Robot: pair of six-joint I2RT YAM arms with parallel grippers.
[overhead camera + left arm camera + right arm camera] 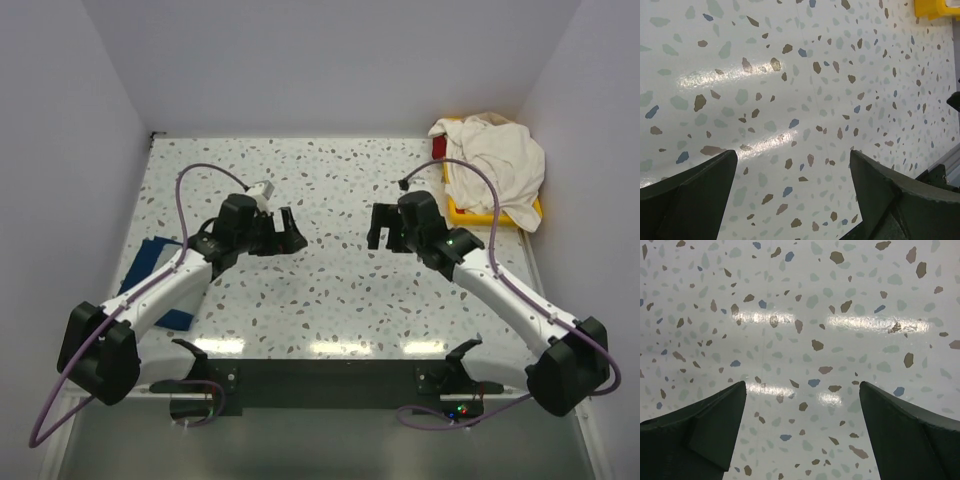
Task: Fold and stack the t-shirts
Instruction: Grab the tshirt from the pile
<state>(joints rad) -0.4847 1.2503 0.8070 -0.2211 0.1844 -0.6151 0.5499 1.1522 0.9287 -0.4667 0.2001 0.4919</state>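
Cream tee (495,160) sits crumpled at the far-right corner, heaped over the yellow tray (465,212); it's bunched, so we can't tell neck from hem, but the heap runs approx. far-left to near-right; navy tee (145,264) lies flat at the left edge of the worktop (330,300), partly under the left arm (168,285), its visible edges slanted vs. the worktop's edge; no print or label legible on either; left tool (288,230) & right tool (378,228) both released, jaws wide, grasping nothing, facing each other over mid-worktop, well apart from both tees.
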